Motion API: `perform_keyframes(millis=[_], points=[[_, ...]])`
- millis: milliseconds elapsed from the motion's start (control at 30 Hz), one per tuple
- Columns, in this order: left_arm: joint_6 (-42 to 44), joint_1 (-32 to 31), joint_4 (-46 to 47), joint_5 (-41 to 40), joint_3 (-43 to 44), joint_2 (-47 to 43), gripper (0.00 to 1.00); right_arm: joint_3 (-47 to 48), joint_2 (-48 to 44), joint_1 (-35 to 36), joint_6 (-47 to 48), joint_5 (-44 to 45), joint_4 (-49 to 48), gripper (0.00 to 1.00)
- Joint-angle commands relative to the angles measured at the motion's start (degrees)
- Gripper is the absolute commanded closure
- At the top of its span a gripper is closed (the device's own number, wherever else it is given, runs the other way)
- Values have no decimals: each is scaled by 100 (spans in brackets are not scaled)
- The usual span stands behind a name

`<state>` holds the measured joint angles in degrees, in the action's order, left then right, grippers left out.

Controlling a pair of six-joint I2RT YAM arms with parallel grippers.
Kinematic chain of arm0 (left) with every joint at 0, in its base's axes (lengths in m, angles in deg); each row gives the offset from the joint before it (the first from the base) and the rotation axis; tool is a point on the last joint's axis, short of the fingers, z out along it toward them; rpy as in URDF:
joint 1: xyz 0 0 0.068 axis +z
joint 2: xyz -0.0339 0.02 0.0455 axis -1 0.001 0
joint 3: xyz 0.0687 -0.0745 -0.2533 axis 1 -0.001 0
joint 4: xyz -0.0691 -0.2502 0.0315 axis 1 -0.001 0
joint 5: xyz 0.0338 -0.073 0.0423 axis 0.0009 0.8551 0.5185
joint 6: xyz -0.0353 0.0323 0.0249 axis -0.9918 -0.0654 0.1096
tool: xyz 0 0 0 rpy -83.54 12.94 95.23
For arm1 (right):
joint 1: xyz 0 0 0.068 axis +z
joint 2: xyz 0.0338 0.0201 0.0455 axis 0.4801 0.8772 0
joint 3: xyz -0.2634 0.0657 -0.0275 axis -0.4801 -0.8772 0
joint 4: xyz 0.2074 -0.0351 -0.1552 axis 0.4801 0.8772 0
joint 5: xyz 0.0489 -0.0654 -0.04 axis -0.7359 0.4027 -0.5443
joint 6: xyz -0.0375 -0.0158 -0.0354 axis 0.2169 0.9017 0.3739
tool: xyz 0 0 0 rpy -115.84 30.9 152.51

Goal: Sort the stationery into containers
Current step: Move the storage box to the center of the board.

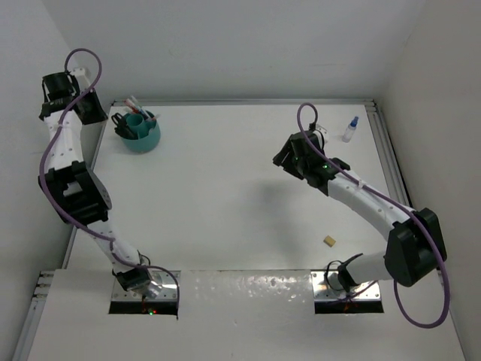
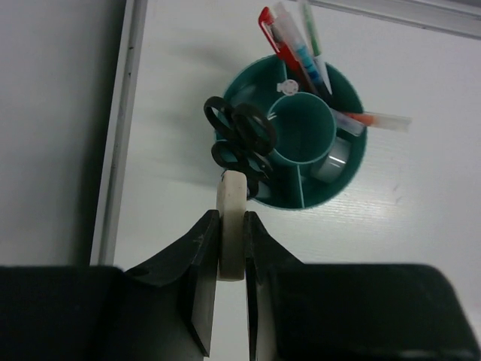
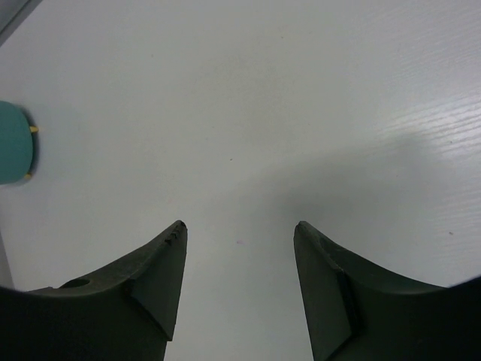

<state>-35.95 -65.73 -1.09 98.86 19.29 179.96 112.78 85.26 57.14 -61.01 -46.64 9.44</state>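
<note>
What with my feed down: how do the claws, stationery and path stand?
Left claw shut on white tape ring, short of round teal plastic desk pot. Right claw open, empty. Black-handled scissors stand at pot's near rim.

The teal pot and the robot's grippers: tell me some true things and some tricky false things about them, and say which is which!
1. The left gripper is pinching a white tape ring. True.
2. A small clear bottle with a blue cap stands on the white table, far from the pot. True.
3. The black-handled scissors lie flat on the table. False: they stand in the round teal plastic pot.
4. The right gripper holds a red pen. False: it is open and empty, above bare table.
5. The small tan block is inside the pot. False: it lies on the table near the right arm's base.
</note>
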Motion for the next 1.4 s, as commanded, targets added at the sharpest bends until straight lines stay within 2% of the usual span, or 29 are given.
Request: perform_keyframes(millis=[0, 133, 267, 433, 933, 1367], points=[[1, 58, 88, 284, 582, 457, 100, -22, 17, -32, -1, -98, 4, 42], [19, 75, 62, 390, 1276, 1118, 100, -14, 61, -32, 7, -71, 197, 42], [-16, 84, 298, 311, 1594, 1531, 100, -66, 96, -15, -89, -10, 330, 42], [-122, 84, 870, 302, 1630, 1637, 100, -84, 122, 29, -151, 34, 435, 42], [-131, 14, 1336, 461, 1349, 1558, 100, 144, 298, 214, -160, 140, 690, 42], [-333, -311, 1952, 364, 1744, 2323, 100, 294, 447, 355, -195, 131, 980, 42]])
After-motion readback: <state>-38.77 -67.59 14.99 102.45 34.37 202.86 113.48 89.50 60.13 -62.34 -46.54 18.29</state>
